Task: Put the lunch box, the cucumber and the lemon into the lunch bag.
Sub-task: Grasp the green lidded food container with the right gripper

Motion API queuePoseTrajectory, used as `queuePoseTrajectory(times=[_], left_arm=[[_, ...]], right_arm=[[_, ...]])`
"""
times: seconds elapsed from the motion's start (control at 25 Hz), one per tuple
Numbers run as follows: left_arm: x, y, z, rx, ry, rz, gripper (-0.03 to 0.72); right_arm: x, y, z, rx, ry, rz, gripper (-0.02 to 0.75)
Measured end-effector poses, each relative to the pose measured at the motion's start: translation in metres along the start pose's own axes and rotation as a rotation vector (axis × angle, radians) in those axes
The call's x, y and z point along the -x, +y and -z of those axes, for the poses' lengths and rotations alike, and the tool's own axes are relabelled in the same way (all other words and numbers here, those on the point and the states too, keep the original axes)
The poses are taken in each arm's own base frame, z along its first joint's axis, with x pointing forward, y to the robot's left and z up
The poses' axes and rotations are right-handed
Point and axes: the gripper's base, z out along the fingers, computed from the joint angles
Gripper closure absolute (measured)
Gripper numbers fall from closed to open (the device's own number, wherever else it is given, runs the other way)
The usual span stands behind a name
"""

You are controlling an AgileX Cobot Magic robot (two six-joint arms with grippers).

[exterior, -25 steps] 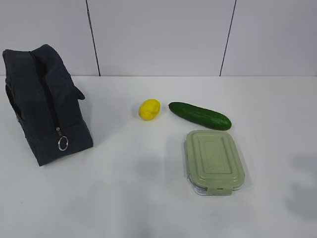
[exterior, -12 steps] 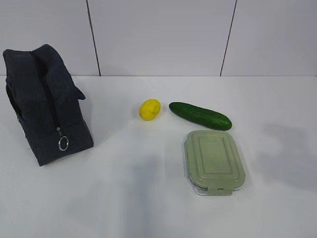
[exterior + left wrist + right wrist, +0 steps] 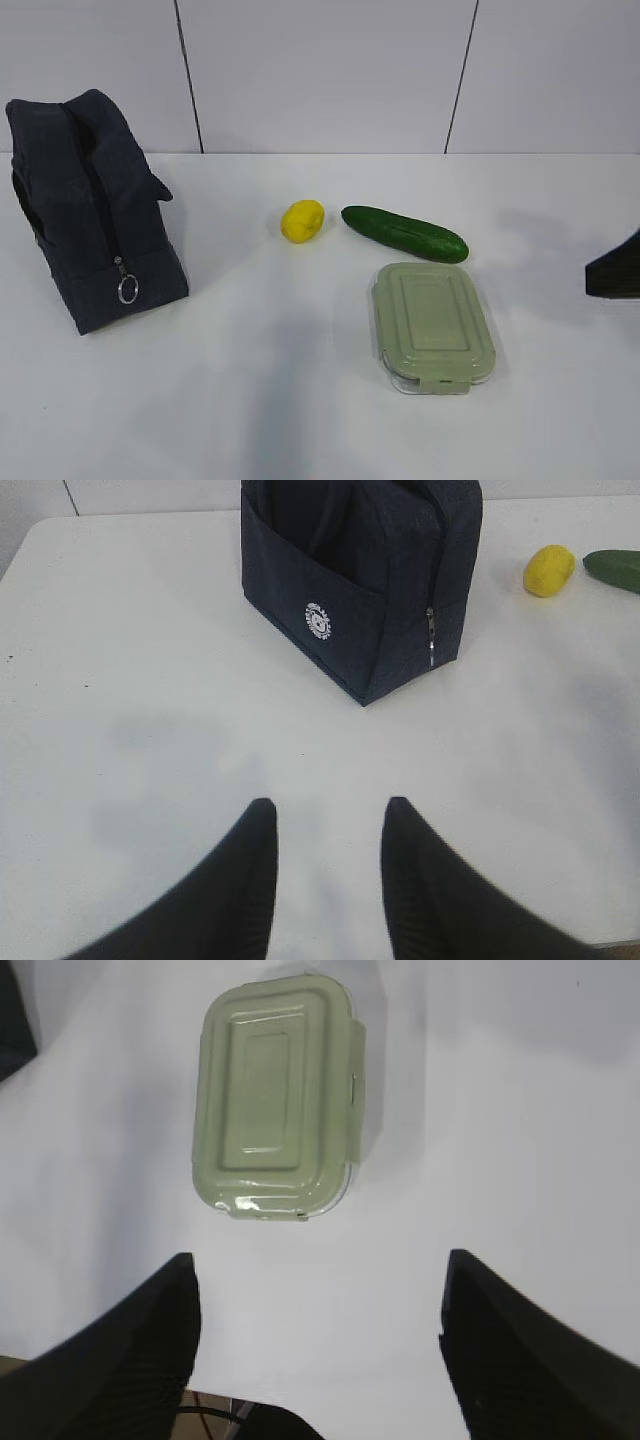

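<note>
You have a white table [image 3: 300,400] by a grey wall. The lunch bag [image 3: 90,210], unzipped, sits at nine o'clock. The lunch box [image 3: 432,322] lies at four, cucumber [image 3: 404,232] at two, lemon [image 3: 302,220] at twelve. Left gripper [image 3: 325,825] is half open, right gripper [image 3: 320,1290] wide, both empty. Fill the bag, slowly.

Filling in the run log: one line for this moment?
bag: unzipped | lemon, cucumber, box: on table | both grippers: open, empty
</note>
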Motion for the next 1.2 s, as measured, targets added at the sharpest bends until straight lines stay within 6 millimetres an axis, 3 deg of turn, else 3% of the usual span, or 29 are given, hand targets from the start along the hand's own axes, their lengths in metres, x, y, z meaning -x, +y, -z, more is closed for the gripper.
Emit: queuePoseTrajectory(times=[0.36, 0.76, 0.96, 1.2], left_arm=[[0.000, 0.000, 0.000, 0.000, 0.000, 0.000, 0.447], [0.000, 0.000, 0.000, 0.000, 0.000, 0.000, 0.447], [0.000, 0.000, 0.000, 0.000, 0.000, 0.000, 0.447], [0.000, 0.000, 0.000, 0.000, 0.000, 0.000, 0.447]], right_arm=[[0.058, -0.001, -0.043, 0.008, 0.125, 0.066, 0.158], [0.066, -0.004, -0.094, 0.163, 0.238, 0.170, 0.158], [0.071, -0.014, -0.103, 0.229, 0.214, 0.160, 0.158], [0.084, -0.040, -0.095, 0.314, 0.107, 0.076, 0.158]])
